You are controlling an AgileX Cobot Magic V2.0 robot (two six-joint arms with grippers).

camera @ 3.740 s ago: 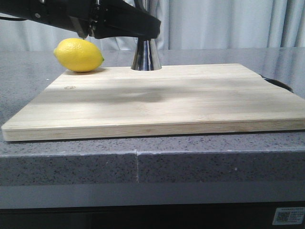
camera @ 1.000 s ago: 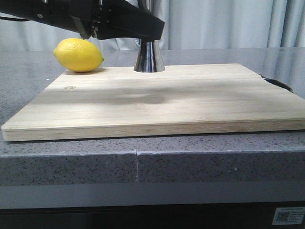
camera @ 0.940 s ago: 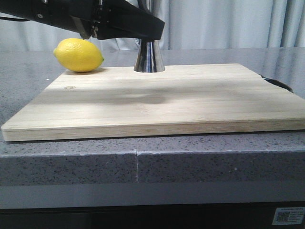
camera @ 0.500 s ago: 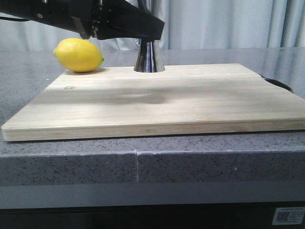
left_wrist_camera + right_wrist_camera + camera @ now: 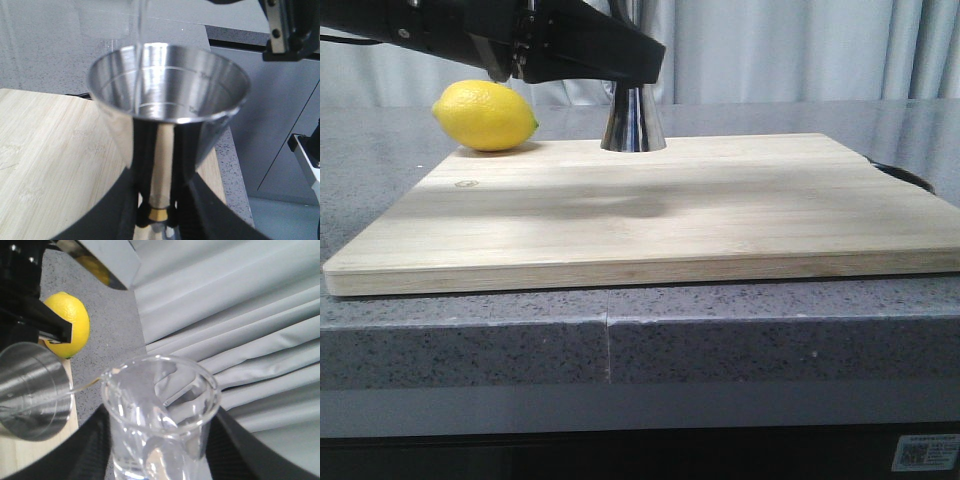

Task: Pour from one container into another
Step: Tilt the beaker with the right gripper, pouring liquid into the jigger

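Note:
The steel jigger [image 5: 167, 95] stands upright over the back of the wooden cutting board [image 5: 650, 210]. My left gripper [image 5: 159, 212] is shut on its narrow waist at the gold band. Only the jigger's lower cone [image 5: 633, 120] shows under the left arm in the front view. The clear glass beaker [image 5: 160, 410] is tilted, with my right gripper [image 5: 160, 452] shut around its body. Its lip points at the jigger's cup [image 5: 30, 385]. A thin clear stream [image 5: 137, 65] runs from the lip into the cup. The right gripper is out of the front view.
A yellow lemon [image 5: 485, 115] lies at the board's back left corner on the grey stone counter [image 5: 720, 330]. A dark object [image 5: 905, 175] sits by the board's right edge. Grey curtains [image 5: 800, 50] hang behind. Part of the right arm [image 5: 290, 30] hangs above the jigger.
Since the oldest frame the left arm and jigger have shifted slightly to the right. Over the last second nothing visibly moves in the front view.

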